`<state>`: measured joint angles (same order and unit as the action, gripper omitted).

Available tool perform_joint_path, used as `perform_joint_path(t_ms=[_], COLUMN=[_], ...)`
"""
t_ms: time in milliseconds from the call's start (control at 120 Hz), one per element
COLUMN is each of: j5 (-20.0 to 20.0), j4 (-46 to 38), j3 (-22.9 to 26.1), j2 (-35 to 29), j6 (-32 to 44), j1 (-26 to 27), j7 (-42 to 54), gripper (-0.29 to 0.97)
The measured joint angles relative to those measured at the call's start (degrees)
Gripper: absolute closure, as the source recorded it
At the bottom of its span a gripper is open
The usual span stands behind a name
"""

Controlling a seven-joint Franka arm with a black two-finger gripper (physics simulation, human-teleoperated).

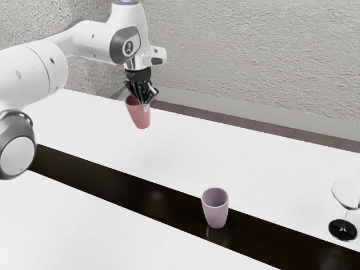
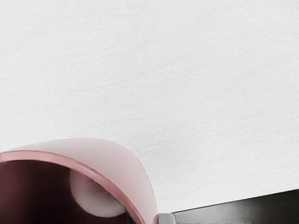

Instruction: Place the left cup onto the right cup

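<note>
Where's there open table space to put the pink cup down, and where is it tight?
The white band between the dark stripe and the back wall lies bare, from under the held pink cup to the wine glass. The near white corner is bare too. Tight spots: around the purple cup and the wine glass.
</note>
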<state>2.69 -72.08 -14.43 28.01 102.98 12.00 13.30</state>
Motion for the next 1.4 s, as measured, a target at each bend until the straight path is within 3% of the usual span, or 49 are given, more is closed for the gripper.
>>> perform_joint_path(t_ms=[333,733,1008,1400], j5=[0.1,0.4,0.6,0.2], j4=[-8.9,-9.0,-14.3,-22.3], j3=[-0.4,-0.3,-0.1,0.9], j2=[-7.7,-8.1,-10.8,-13.1], j6=[0.4,1.0,3.4,6.6], j1=[8.6,18.9,24.4,26.9], j7=[-0.2,-0.5,-0.8,-1.4], gripper=[0.79,0.79,0.79,0.79])
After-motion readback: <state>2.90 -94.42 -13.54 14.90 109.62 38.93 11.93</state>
